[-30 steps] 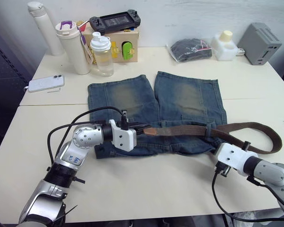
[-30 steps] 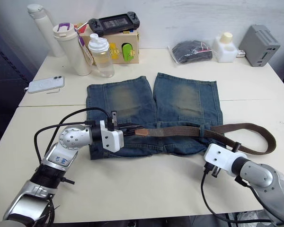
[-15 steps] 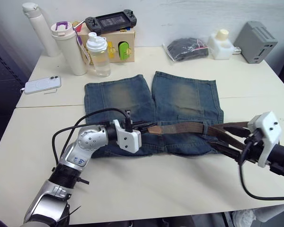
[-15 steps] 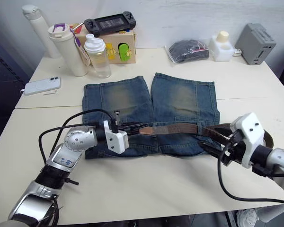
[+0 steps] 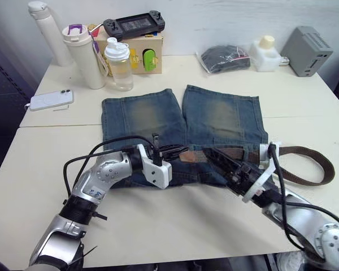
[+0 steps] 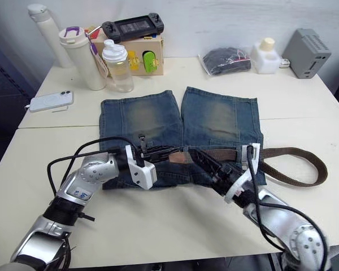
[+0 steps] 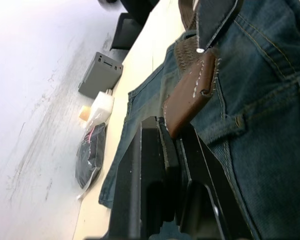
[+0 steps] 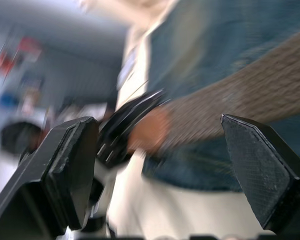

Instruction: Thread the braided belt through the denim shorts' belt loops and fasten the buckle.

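I see a cream tabletop (image 5: 158, 220) made of two panels with a seam across it, set against a white wall. The faded blue denim shorts (image 5: 181, 121) lie flat near the middle, waistband toward me. The dark brown braided belt (image 5: 305, 165) runs along that waistband and loops off to my right on bare table. My left gripper (image 7: 172, 137) is closed on the belt's tan leather tip (image 7: 190, 95), just above a blue denim belt loop (image 7: 250, 117). My right gripper (image 5: 223, 164) hovers low over the waistband with its black fingers (image 8: 260, 165) spread wide, holding nothing (the belt passes between them in the wrist view).

Along the far edge stand a tall white flask (image 5: 48, 31), a white tumbler with a purple lid (image 5: 82, 53), a clear bottle (image 5: 118, 65), a wooden box (image 5: 138, 53) with a black handheld console (image 5: 134, 23) on top, a bagged dark cloth bundle (image 5: 225, 56), a small white jug (image 5: 265, 53) and a grey box (image 5: 313, 49). A white phone (image 5: 48, 100) lies at my left
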You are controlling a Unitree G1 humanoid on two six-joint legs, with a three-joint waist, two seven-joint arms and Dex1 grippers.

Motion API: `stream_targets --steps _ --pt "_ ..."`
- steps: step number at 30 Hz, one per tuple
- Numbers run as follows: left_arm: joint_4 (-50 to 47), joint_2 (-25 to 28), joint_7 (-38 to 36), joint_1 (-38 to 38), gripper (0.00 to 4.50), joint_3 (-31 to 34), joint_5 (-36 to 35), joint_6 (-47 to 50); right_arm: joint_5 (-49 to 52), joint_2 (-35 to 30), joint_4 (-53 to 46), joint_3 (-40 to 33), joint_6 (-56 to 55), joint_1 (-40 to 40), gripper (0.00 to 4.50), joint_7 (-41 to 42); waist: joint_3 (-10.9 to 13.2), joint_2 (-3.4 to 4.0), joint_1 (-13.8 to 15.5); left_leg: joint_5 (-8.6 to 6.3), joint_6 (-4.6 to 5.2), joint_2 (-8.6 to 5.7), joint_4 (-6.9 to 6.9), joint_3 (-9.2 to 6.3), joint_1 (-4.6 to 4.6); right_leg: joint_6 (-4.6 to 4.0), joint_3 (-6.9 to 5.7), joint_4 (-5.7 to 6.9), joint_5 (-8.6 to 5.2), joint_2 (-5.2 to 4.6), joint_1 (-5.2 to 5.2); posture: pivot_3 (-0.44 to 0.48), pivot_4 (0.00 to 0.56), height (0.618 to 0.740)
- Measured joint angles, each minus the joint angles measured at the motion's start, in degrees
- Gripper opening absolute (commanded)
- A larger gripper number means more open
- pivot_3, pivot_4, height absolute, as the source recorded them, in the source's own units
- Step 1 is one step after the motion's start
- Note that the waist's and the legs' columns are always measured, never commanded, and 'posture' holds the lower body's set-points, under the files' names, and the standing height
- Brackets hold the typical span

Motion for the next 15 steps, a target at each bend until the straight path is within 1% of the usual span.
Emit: stream_targets --steps 5,8,10,15 --pt "1.14 0.21 0.42 -0.11 0.00 0.00 0.08 -0.77 0.05 5.56 -0.15 -0.37 -4.74 0.04 4.20 -5.95 0.00 0.02 -0.37 0.01 0.01 0.08 -0.02 0.02 0.03 0.01 0.10 0.04 0.01 -0.02 -0.05 0.000 0.150 0.690" --pt "1.41 0.23 0.57 -0.55 0.00 0.00 0.17 -1.03 0.07 5.81 -0.17 -0.34 -5.05 -0.20 3.43 -6.88 0.00 0.02 -0.32 0.00 0.00 0.14 -0.08 0.01 0.01 -0.02 0.11 0.03 -0.01 -0.02 -0.10 0.000 0.150 0.690" --pt "1.66 0.17 0.68 -1.29 0.00 -0.01 0.24 -1.03 0.07 5.97 -0.52 0.23 -4.96 0.75 2.52 -6.96 0.00 0.02 -0.30 0.00 0.00 0.14 -0.09 0.01 0.00 -0.02 0.10 0.03 -0.01 -0.02 -0.11 0.000 0.150 0.690" --pt "3.58 0.17 1.30 -2.22 0.00 -0.02 0.49 -1.09 0.07 6.21 -2.19 2.50 -4.52 2.31 2.52 -6.79 -0.01 0.03 -0.51 0.00 0.01 0.14 -0.09 0.08 0.01 -0.02 0.15 0.05 -0.01 -0.03 -0.13 0.000 0.150 0.690"
